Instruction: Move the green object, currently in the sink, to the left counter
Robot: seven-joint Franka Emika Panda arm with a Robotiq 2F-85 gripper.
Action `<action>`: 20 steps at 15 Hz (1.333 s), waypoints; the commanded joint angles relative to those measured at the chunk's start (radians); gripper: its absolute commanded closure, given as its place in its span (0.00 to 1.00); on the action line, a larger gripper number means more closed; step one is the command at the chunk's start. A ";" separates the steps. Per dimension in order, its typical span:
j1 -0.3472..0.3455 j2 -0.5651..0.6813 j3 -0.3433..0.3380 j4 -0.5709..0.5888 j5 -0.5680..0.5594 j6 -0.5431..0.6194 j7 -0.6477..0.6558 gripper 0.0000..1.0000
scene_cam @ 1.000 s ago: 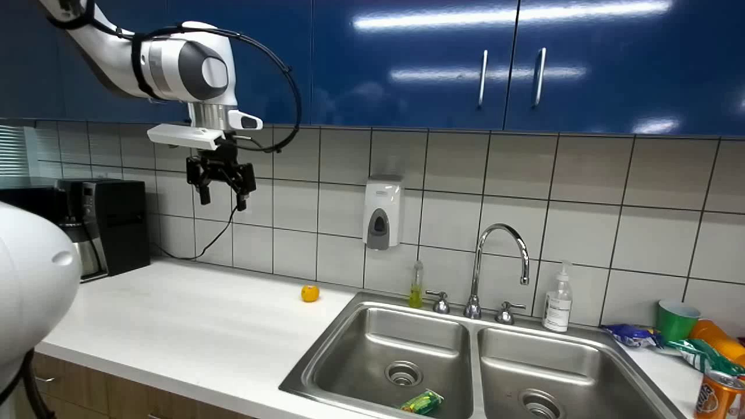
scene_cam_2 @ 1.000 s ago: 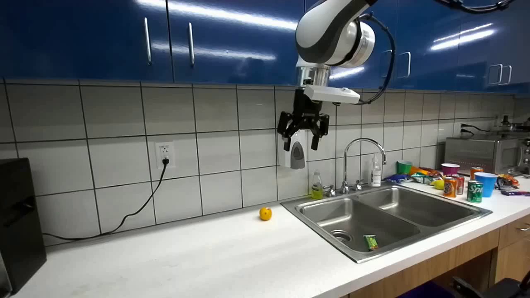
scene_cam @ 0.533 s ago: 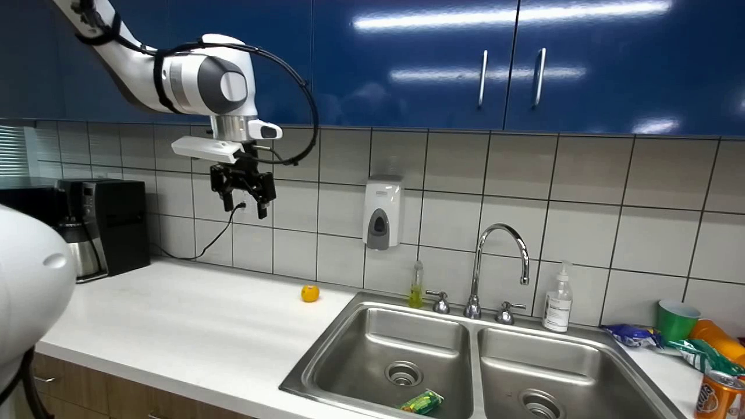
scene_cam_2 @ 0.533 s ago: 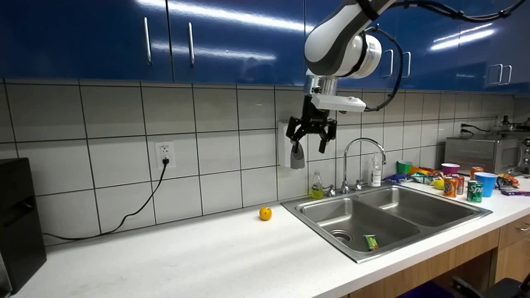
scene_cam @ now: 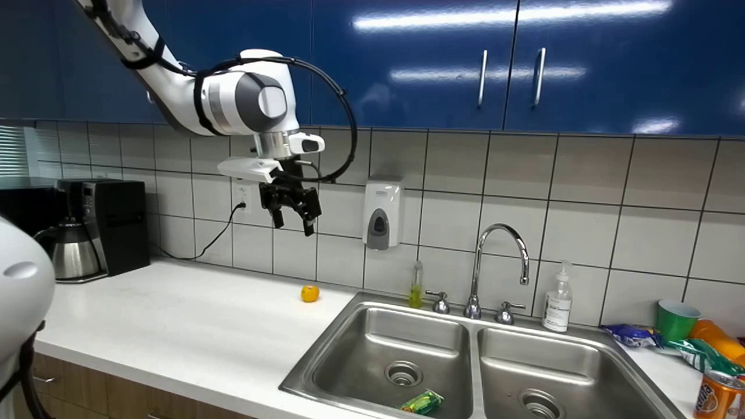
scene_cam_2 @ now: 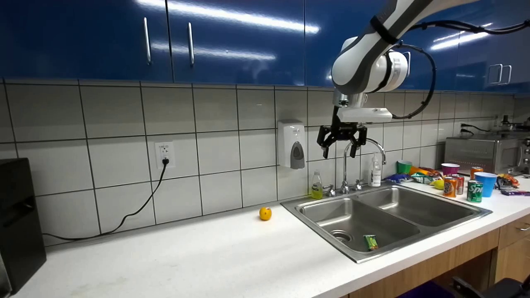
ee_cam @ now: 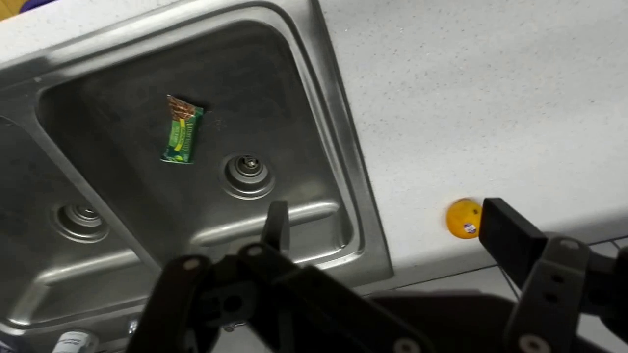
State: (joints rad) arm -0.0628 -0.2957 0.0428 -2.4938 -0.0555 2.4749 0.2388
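Note:
The green object is a small green wrapped bar (scene_cam: 422, 402). It lies on the bottom of the near-left sink basin, close to the drain, and also shows in an exterior view (scene_cam_2: 371, 242) and in the wrist view (ee_cam: 179, 135). The metal sink (scene_cam_2: 319, 232) is set into the white counter. The left counter (scene_cam: 192, 320) stretches to the left of the sink. My gripper (scene_cam: 293, 227) is open and empty, high above the counter and sink area, well apart from the bar. Its fingers are wide apart in the wrist view (ee_cam: 387, 218).
An orange fruit (scene_cam_2: 265, 213) sits on the counter left of the sink. A tall faucet (scene_cam: 476, 273), a yellow-green soap bottle (scene_cam: 415, 288) and a pump bottle (scene_cam: 557, 302) stand behind the basins. A wall soap dispenser (scene_cam_2: 291, 145) hangs above. Cans, cups and wrappers (scene_cam_2: 450, 186) crowd the right counter.
My gripper has moved right and somewhat lower in both exterior views, staying open. The green bar and the orange fruit have not moved.

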 commanded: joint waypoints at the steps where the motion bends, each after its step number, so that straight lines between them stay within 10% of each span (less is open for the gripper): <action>1: -0.054 -0.013 -0.007 -0.024 -0.069 0.007 0.068 0.00; 20: -0.097 0.339 -0.178 0.015 -0.096 0.160 -0.023 0.00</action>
State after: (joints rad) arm -0.1481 -0.0343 -0.1217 -2.5206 -0.1210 2.6008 0.2298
